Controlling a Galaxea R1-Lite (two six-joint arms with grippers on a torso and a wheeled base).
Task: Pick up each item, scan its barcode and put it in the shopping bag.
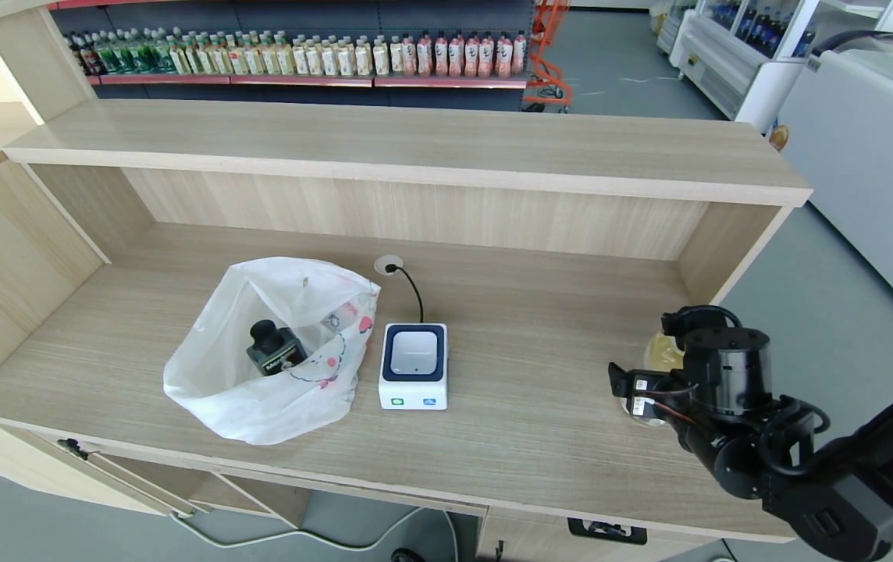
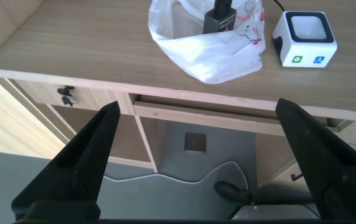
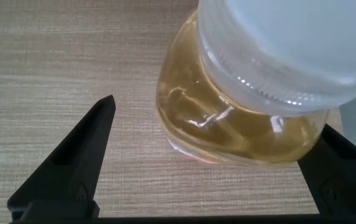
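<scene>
A clear bottle of yellow liquid with a white cap stands at the counter's right end. My right gripper is open around it: in the right wrist view the bottle sits between the fingers, one clearly apart from it. The white shopping bag lies open left of centre with a dark bottle inside. A white barcode scanner sits just right of the bag. My left gripper is open and empty, raised before the counter's front edge, facing the bag and scanner.
The wooden counter has a raised back shelf and side walls. A black cable runs from the scanner to a hole at the back. A drawer lies under the front edge. Open counter lies between scanner and bottle.
</scene>
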